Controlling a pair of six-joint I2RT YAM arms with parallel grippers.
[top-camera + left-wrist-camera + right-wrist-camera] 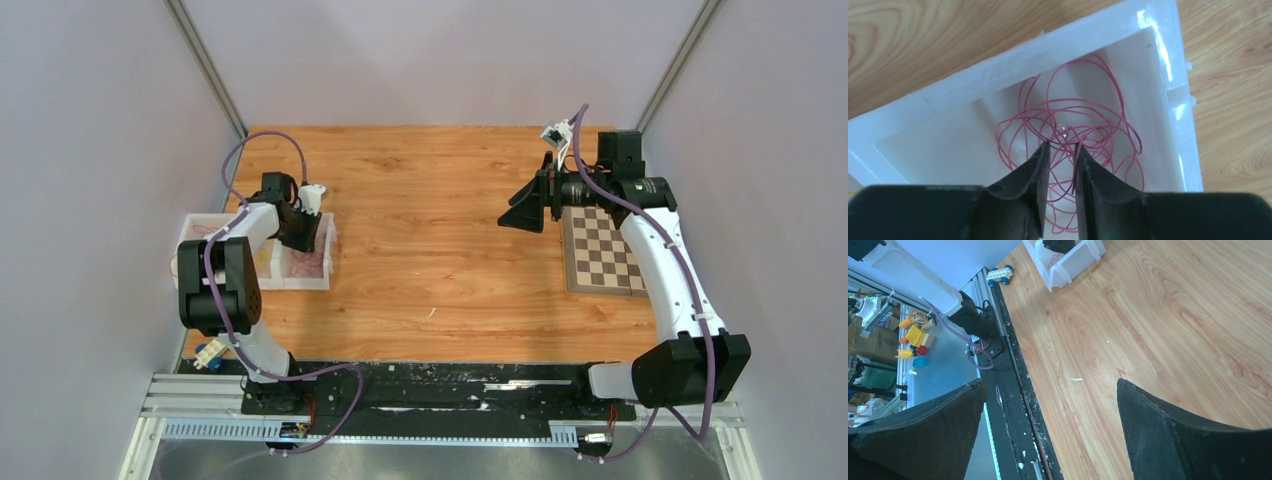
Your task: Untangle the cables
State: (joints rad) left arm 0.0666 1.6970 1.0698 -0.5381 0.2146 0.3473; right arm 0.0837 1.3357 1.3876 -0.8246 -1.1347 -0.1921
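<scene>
A tangle of thin pink-red cables [1078, 107] lies curled in the right compartment of a white bin [998, 65]. It shows faintly in the top view [308, 262]. My left gripper [1062, 145] reaches down into this compartment [305, 240]. Its jaws stand a narrow gap apart with the tips at the tangle. Several loops cross the gap and one strand lies along the right finger's inner face. My right gripper [522, 212] hangs wide open and empty above the table [1050, 382], far from the bin.
The white bin [300, 275] stands at the table's left edge and shows far off in the right wrist view [1073, 260]. A chessboard [600, 255] lies at the right under the right arm. A small toy car [208, 353] sits by the left arm's base.
</scene>
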